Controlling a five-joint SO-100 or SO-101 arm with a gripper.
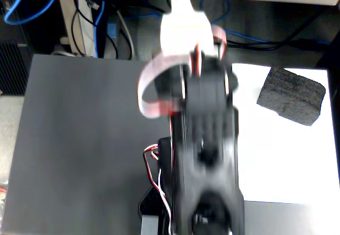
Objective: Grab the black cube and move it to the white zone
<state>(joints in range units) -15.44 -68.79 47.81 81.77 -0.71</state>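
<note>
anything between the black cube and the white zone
Nothing: the black cube already lies on the white zone, near its upper right corner in the fixed view. The hand's fingertips cannot be made out on the blurred arm.

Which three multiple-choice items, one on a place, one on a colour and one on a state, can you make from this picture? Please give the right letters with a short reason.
1. Where does the black cube lie?
A. on the white zone
B. on the dark grey board
C. on the floor

2. What colour is the flat ribbon cable looping off the arm?
A. green
B. pink-red
C. yellow

3. What is the cube's state?
A. held up in the air
B. resting free, apart from the arm
C. hidden under the arm

Key: 1 A, the cube sits on the sheet's far right part. 2 B, the loop looks pinkish red. 3 B, white paper shows between cube and arm.
</note>
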